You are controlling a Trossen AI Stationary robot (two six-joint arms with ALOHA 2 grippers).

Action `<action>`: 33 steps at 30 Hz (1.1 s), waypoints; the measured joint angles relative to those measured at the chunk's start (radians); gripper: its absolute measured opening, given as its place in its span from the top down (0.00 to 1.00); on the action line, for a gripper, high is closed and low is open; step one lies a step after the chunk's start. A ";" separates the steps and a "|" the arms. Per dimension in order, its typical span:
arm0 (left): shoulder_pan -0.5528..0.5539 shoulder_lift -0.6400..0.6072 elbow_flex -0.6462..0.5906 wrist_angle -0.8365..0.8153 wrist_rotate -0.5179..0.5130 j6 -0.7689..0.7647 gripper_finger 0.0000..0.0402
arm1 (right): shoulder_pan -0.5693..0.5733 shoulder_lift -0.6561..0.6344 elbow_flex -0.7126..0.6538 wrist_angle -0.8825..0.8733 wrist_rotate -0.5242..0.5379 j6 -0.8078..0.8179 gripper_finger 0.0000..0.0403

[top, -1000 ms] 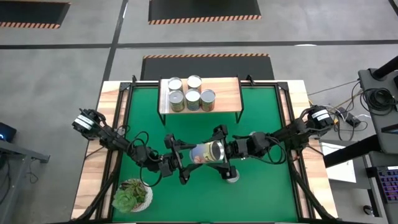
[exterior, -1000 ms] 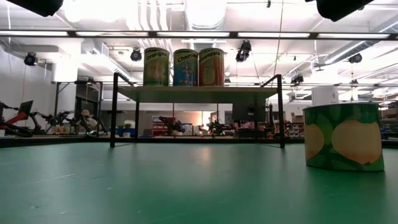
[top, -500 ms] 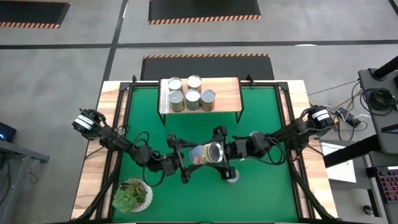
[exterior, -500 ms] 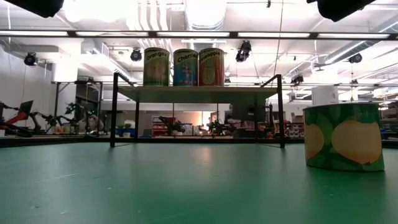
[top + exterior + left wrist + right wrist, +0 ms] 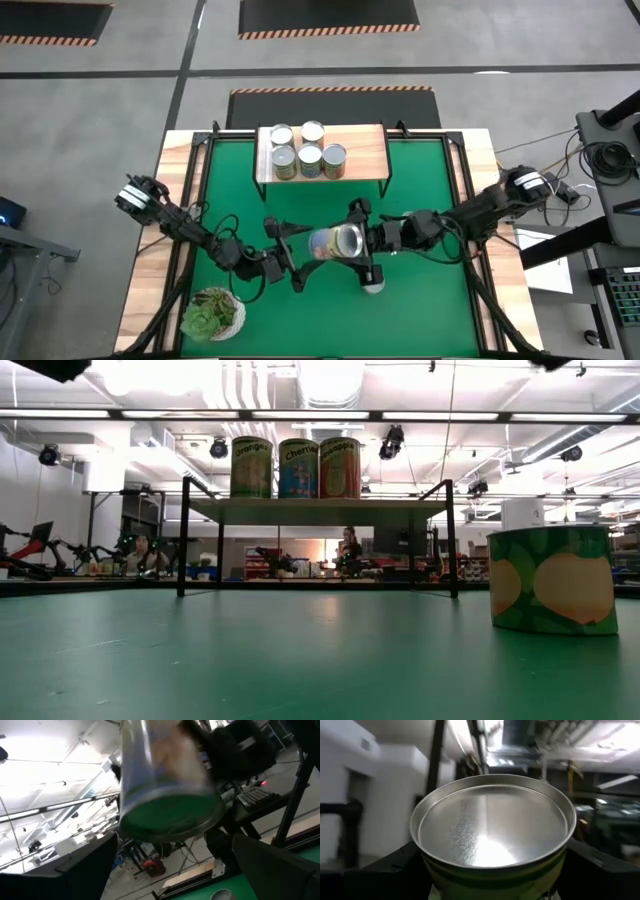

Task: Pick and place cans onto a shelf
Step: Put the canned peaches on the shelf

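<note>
Now a handover in mid-air over the mat's centre. Left gripper has spread to its widest and drawn slightly back, fingers standing clear of the can. The can lies tipped on its side between the two grippers, off the mat. Right gripper is clamped round it, rim showing between its fingers (grip looks snug). A second can stands on the mat just below. Five cans already sit on the shelf. Judged: transfer done, the right arm carries next.
</note>
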 joint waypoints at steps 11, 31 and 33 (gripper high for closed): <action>-0.010 -0.117 0.001 -0.001 -0.096 0.069 0.07 | -0.053 -0.291 0.208 -0.863 0.256 -0.039 0.25; 0.155 -0.501 0.036 -1.119 0.463 -0.455 0.12 | -0.331 -0.310 0.483 -1.365 0.248 -0.051 0.25; 0.160 -0.542 0.030 -1.138 0.449 -0.455 0.15 | -0.370 -0.310 0.479 -1.389 0.214 -0.043 0.25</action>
